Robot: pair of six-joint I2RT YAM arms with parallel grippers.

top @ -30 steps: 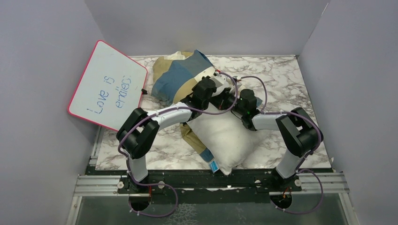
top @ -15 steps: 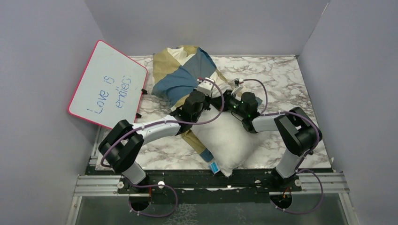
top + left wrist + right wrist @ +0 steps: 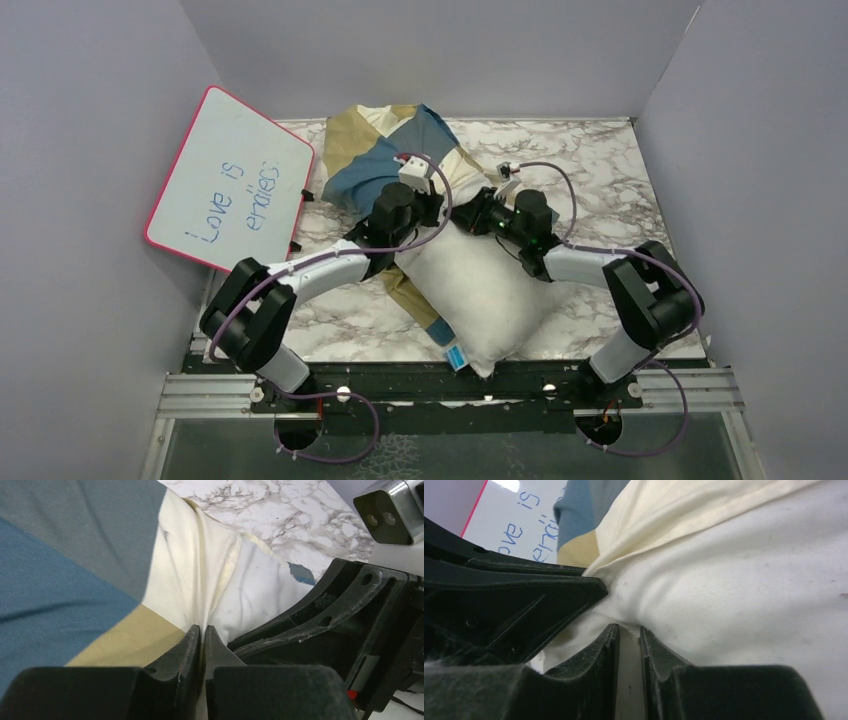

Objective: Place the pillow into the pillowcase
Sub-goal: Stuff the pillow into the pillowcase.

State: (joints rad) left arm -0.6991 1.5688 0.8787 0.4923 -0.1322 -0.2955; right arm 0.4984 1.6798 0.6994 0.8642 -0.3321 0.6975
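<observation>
At the left edge of the table (image 3: 620,170), we are seeing the pink-rimmed whiteboard (image 3: 230,180) leaning against the side wall, apart from the work. Beside it, toward the back-left corner, the pillowcase (image 3: 370,165) is lying bunched in a heap. A strip of its tan and blue cloth is running under the pillow's left side toward the near edge.

Our left gripper (image 3: 202,632) is reaching into that heap where it meets the pillow. Its fingers are pressing together on a fold of cream cloth, which we are taking for the pillowcase's hem, since creases are running into the tips.

The pillow (image 3: 480,290) is lying slantwise from the middle of the table to the near edge, with its blue tag (image 3: 455,355) at the near corner. Its far end and left side are meeting the pillowcase, and most of it is lying bare.

Just to the right, our right gripper (image 3: 628,635) is nosing into the pillow's far end. Its fingers are standing slightly apart with pale cloth showing in the slit, and we cannot tell whether they are pinching it or not.

We are judging this to be the opening of the mouth and the feeding of the first corner, so we are early in the task. The next move is calling for the left pinch to lift the hem clear while the right tucks the pillow's end beneath it.
</observation>
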